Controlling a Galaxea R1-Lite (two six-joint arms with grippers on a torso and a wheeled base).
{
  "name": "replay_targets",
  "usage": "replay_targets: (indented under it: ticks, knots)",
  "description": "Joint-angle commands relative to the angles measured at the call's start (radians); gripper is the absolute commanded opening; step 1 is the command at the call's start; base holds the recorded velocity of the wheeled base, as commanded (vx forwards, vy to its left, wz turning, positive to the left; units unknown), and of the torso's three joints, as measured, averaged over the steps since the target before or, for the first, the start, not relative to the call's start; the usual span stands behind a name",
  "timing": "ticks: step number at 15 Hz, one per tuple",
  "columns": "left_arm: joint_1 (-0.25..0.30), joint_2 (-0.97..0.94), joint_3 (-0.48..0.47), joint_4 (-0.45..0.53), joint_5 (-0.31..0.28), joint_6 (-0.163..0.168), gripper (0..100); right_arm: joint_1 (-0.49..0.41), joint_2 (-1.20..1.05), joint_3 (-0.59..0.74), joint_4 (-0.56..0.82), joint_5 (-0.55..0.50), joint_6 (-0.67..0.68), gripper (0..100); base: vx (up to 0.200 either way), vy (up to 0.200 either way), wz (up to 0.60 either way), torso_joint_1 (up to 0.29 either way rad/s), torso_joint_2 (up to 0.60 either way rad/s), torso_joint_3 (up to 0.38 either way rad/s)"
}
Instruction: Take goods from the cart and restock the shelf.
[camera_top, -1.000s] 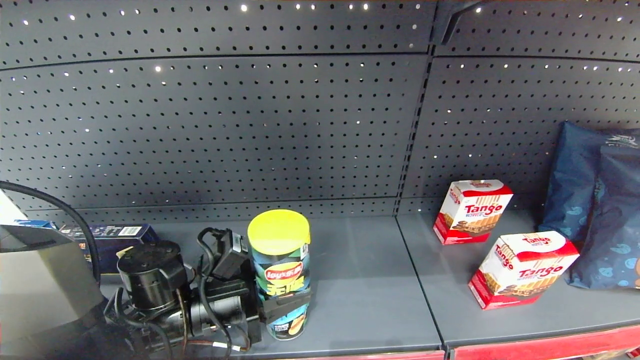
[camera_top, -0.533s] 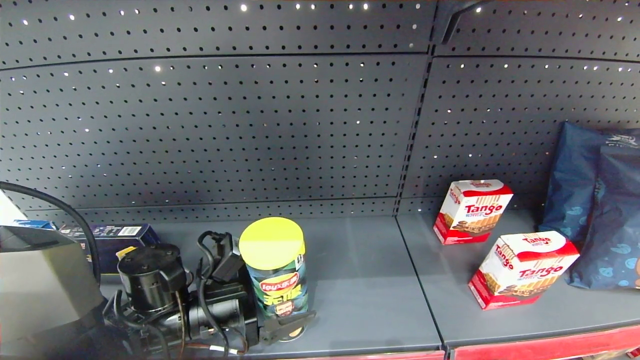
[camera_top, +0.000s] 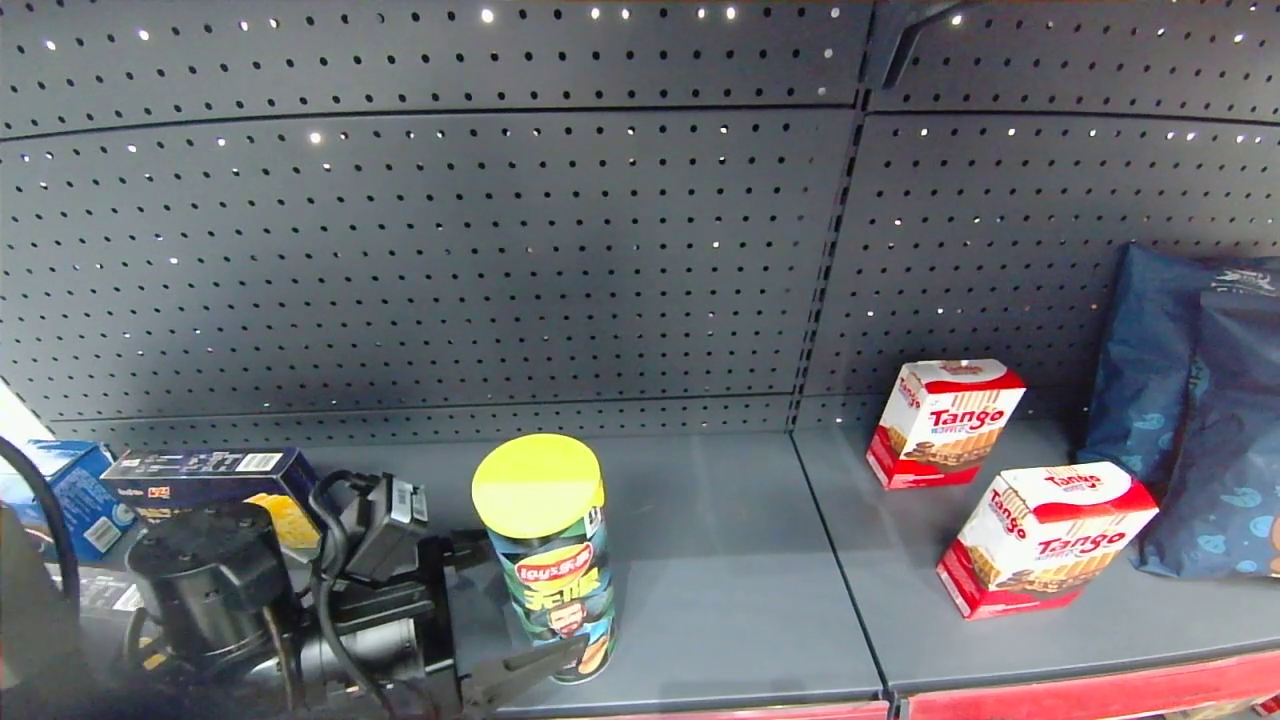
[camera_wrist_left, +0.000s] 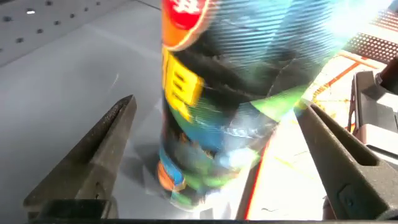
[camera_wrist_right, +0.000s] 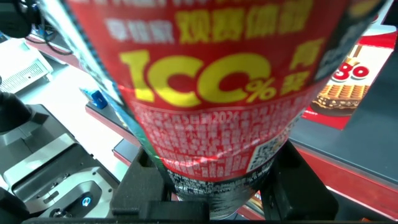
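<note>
Left claw (camera_wrist_left: 217, 109) has spread apart, drawing back from the chip can (camera_top: 555, 570); right claw (camera_wrist_right: 211, 186) clamps a red can (camera_wrist_right: 211, 112).

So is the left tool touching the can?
Cannot tell. Left wrist view: one finger clears the can; the other's tip meets its outline.

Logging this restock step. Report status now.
Left gripper open, straddling the yellow-lidded can, upright on shelf. Right gripper shut on red can. Wafer boxes well off to the right.
</note>
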Motion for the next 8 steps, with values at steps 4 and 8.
replay_targets:
  ticks: [4,8]
  knots:
    - [0.077,-0.146,0.114,-0.001,0.0,-0.002,100,0.0,0.0,0.002,0.0,0.001,0.0,0,0.0,0.0,0.0,0.0,0.0,0.0]
    - [0.095,-0.156,0.13,-0.001,0.006,0.014,100,0.0,0.0,0.002,0.0,0.001,0.0,0,0.0,0.0,0.0,0.0,0.0,0.0]
